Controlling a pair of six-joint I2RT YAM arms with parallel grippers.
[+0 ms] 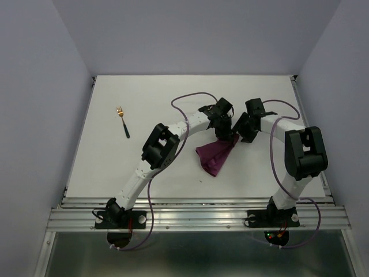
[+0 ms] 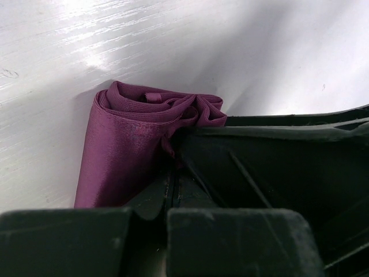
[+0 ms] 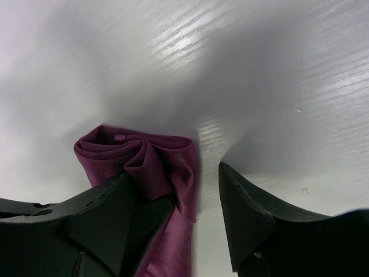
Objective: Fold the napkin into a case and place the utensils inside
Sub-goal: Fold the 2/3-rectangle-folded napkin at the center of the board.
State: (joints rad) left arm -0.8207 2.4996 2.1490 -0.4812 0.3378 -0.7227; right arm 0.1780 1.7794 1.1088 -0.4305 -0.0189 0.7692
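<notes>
Napkin [image 1: 215, 154]: lay bunched in loose plum layers near the middle of the table [image 1: 144, 98], not yet a neat strip. Was pinched at its far end by the left gripper [image 2: 173, 158], clamped tight on the folds. Was flanked by the right gripper [image 3: 184, 202], jaws spread, one finger against the cloth, nothing held. Called, on this reading, for closing the right gripper on the far end before the left's release, lest the layers spring apart. Had the fork [image 1: 123, 121] well apart, far left.
</notes>
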